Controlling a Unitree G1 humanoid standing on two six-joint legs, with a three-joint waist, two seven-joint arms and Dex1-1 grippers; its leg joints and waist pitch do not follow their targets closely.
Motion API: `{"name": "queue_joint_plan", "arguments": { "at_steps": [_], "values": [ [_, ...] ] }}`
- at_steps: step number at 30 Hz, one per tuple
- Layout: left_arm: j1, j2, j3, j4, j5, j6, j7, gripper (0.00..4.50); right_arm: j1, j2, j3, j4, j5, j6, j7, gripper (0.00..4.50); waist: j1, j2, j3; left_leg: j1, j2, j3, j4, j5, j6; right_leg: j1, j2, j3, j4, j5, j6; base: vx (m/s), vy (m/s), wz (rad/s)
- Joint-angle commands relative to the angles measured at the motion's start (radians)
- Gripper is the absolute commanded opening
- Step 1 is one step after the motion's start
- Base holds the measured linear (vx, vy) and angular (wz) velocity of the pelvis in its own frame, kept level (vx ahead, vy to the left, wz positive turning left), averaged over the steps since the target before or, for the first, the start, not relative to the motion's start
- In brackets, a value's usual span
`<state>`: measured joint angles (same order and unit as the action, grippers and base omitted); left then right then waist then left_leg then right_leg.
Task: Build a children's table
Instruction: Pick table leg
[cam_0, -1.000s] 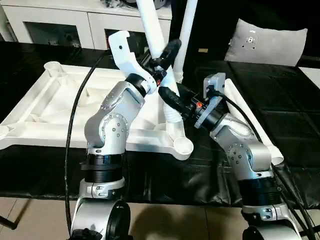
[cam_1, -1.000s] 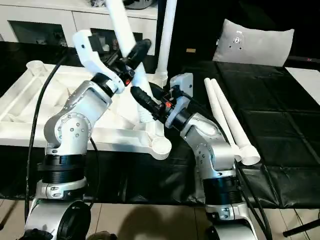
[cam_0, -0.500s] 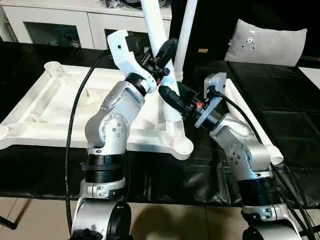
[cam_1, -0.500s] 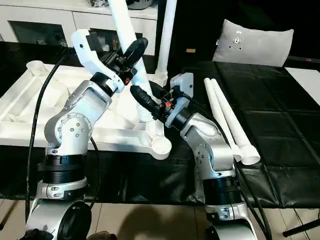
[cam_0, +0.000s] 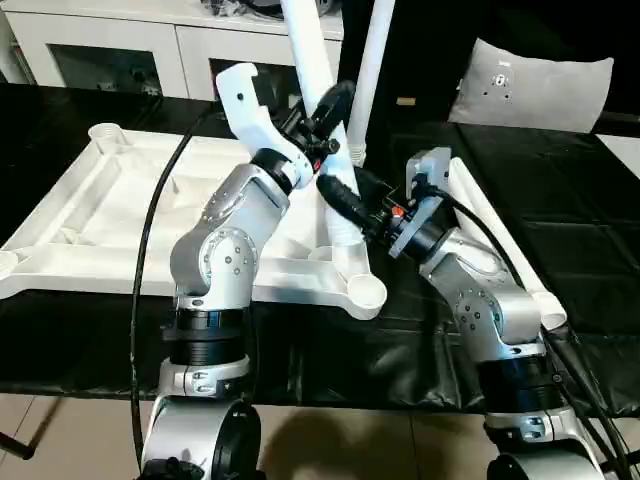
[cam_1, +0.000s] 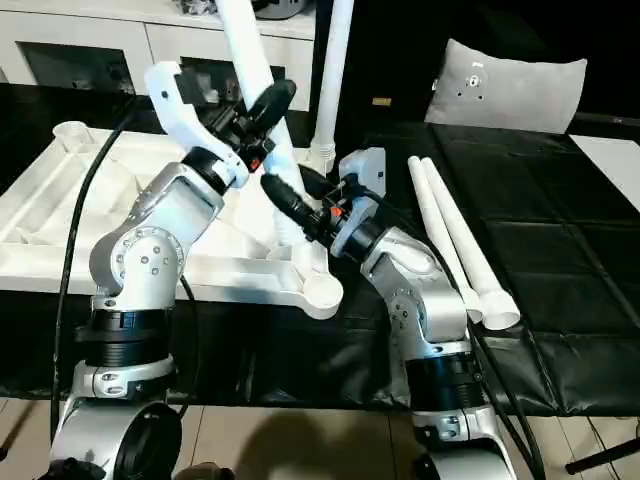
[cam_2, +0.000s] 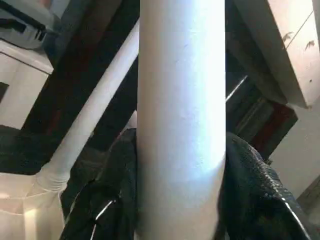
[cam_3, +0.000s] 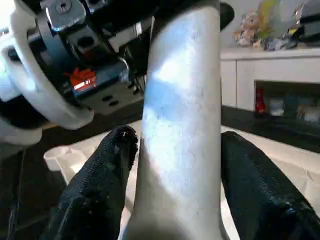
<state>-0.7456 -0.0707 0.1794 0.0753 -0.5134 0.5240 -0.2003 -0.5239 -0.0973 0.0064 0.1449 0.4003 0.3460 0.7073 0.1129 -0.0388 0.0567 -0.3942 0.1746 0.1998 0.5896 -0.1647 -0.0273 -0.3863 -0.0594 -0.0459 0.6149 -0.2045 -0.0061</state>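
The stiff, light, slippery table leg (cam_0: 322, 90) stands tilted over the upturned tabletop's (cam_0: 120, 200) near corner, left gripper (cam_0: 325, 125) clenched around it, right gripper's (cam_0: 345, 205) fingers loosely straddling its base, best held low.

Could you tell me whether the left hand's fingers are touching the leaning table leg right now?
Touching. In the left wrist view, the black fingers press against both sides of the leaning leg with no gap visible.
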Motion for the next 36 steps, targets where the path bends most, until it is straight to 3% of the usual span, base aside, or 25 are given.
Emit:
{"name": "queue_joint_plan", "arguments": {
  "at_steps": [1,10,15,19,23,24,36],
  "values": [
    [-0.010,0.016,-0.009,0.002,0.006,0.013,-0.017,1.85,0.004,-0.022,-0.013,-0.002,0.026,0.024,0.022,3.07,0.001,0.003,-0.072,0.032,0.061,-0.033,-0.060,-0.118,0.010,0.043,-0.086,0.043,-0.059,-0.020,-0.182,0.000,0.000,0.00],
    [0.011,0.114,-0.075,-0.023,-0.012,0.077,-0.154,1.85,-0.034,-0.140,-0.075,0.013,0.093,0.152,0.087,3.63,0.005,0.003,-0.072,0.033,0.058,-0.031,-0.058,-0.102,0.009,0.044,-0.084,0.042,-0.056,-0.025,-0.191,0.000,0.000,0.00],
    [0.024,0.154,-0.122,-0.055,-0.039,0.110,-0.258,1.85,-0.031,-0.220,-0.031,0.001,0.094,0.180,0.193,3.65,0.006,0.002,-0.071,0.032,0.059,-0.029,-0.057,-0.115,0.006,0.044,-0.087,0.043,-0.058,-0.048,-0.197,0.000,0.000,0.00],
    [0.046,0.208,-0.197,-0.109,-0.045,0.099,-0.398,1.85,-0.021,-0.266,-0.007,-0.022,0.141,0.226,0.309,3.65,0.007,0.002,-0.072,0.033,0.061,-0.029,-0.055,-0.105,0.022,0.044,-0.087,0.043,-0.056,-0.032,-0.209,0.000,0.000,0.00],
    [0.055,0.209,-0.208,-0.143,-0.074,0.105,-0.447,1.85,-0.025,-0.270,-0.001,-0.012,0.172,0.244,0.364,3.66,0.005,0.001,-0.070,0.032,0.061,-0.029,-0.055,-0.127,0.019,0.044,-0.089,0.042,-0.059,-0.060,-0.224,0.000,0.000,0.00],
    [0.057,0.209,-0.212,-0.150,-0.079,0.109,-0.455,1.85,-0.023,-0.271,0.004,-0.014,0.178,0.248,0.381,3.66,0.005,-0.003,-0.070,0.032,0.062,-0.029,-0.055,-0.129,0.017,0.044,-0.089,0.042,-0.059,-0.067,-0.224,0.000,0.000,0.00],
    [0.075,0.194,-0.219,-0.202,-0.161,0.151,-0.508,1.85,-0.019,-0.274,0.066,-0.027,0.174,0.240,0.465,3.66,0.004,-0.002,-0.066,0.033,0.061,-0.030,-0.057,-0.164,-0.008,0.039,-0.087,0.043,-0.065,-0.147,-0.200,0.000,0.000,0.00]
  ]
}}
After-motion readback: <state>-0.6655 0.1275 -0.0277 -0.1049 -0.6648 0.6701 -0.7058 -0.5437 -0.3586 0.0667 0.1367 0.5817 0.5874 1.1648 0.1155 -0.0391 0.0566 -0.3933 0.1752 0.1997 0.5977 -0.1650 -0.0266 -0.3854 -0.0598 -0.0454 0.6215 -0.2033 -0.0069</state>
